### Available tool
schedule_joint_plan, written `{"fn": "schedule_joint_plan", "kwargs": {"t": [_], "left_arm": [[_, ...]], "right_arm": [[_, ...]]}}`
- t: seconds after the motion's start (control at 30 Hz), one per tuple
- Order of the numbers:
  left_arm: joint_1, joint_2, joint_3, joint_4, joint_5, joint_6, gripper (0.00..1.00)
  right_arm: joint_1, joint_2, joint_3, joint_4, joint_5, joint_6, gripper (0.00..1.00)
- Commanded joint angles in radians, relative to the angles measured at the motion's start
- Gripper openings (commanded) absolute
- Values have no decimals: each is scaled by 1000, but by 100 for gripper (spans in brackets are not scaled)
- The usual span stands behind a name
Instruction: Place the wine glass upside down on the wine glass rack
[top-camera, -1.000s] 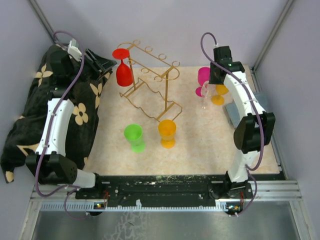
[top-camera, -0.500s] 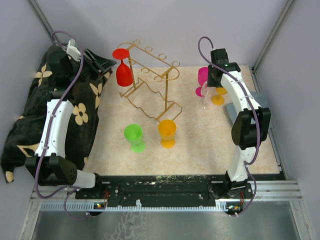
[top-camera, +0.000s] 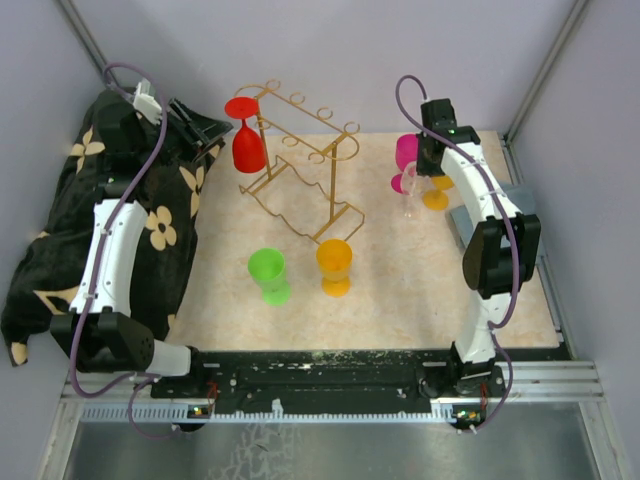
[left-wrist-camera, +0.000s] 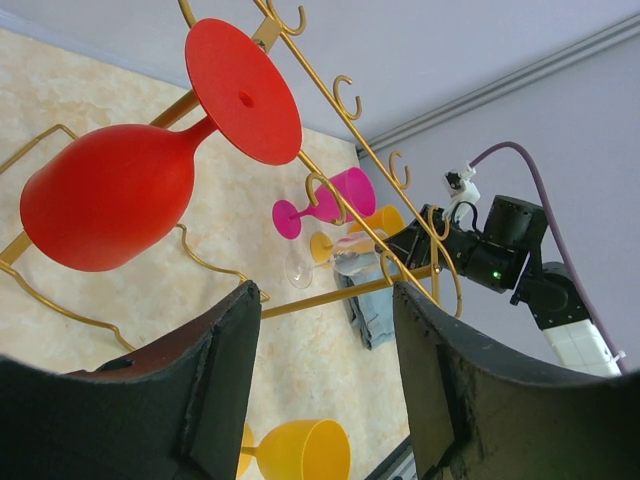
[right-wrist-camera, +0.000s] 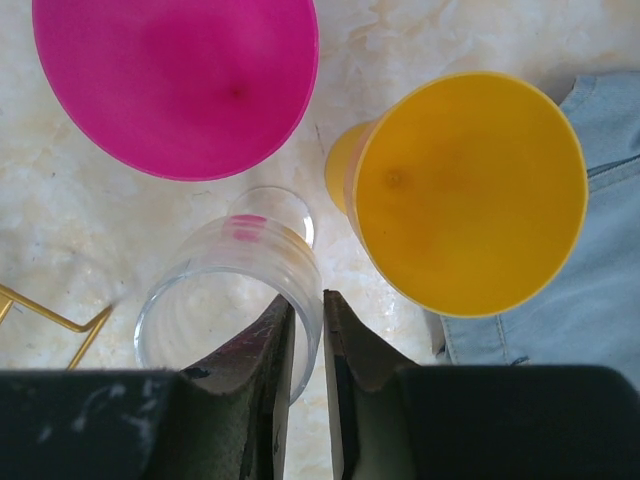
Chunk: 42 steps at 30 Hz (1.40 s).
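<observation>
The gold wire wine glass rack (top-camera: 300, 170) stands at the back of the mat, and a red wine glass (top-camera: 248, 145) hangs upside down from its left end. My right gripper (top-camera: 415, 175) is closing on the rim of a clear wine glass (right-wrist-camera: 225, 290), one finger inside the bowl and one outside. The clear glass (top-camera: 410, 195) stands upright on the mat. My left gripper (left-wrist-camera: 325, 380) is open and empty, just left of the rack (left-wrist-camera: 330, 200) and the red glass (left-wrist-camera: 110, 200).
A magenta glass (right-wrist-camera: 180, 80) and an orange glass (right-wrist-camera: 465, 190) stand right beside the clear glass. Folded blue cloth (top-camera: 465, 225) lies at the right edge. A green glass (top-camera: 268, 272) and another orange glass (top-camera: 334, 263) stand in front of the rack. Black flowered cloth (top-camera: 60, 230) lies at the left.
My right wrist has come down a little over the clear glass. The left arm and the glasses have not moved.
</observation>
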Motion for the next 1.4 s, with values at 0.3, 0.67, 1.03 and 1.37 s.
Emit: {"fn": "schedule_joint_plan", "kwargs": {"t": [0.3, 0.67, 1.03, 1.37], "left_arm": [[9, -33, -7, 23, 11, -7, 61], [11, -38, -11, 21, 8, -9, 61], [15, -36, -11, 18, 0, -7, 61], [17, -52, -20, 20, -1, -11, 61]], "right_arm": [[-3, 20, -5, 23, 15, -2, 0], [-1, -28, -3, -5, 1, 4, 0], [42, -150, -16, -60, -63, 6, 0], [107, -247, 12, -29, -61, 50, 0]]}}
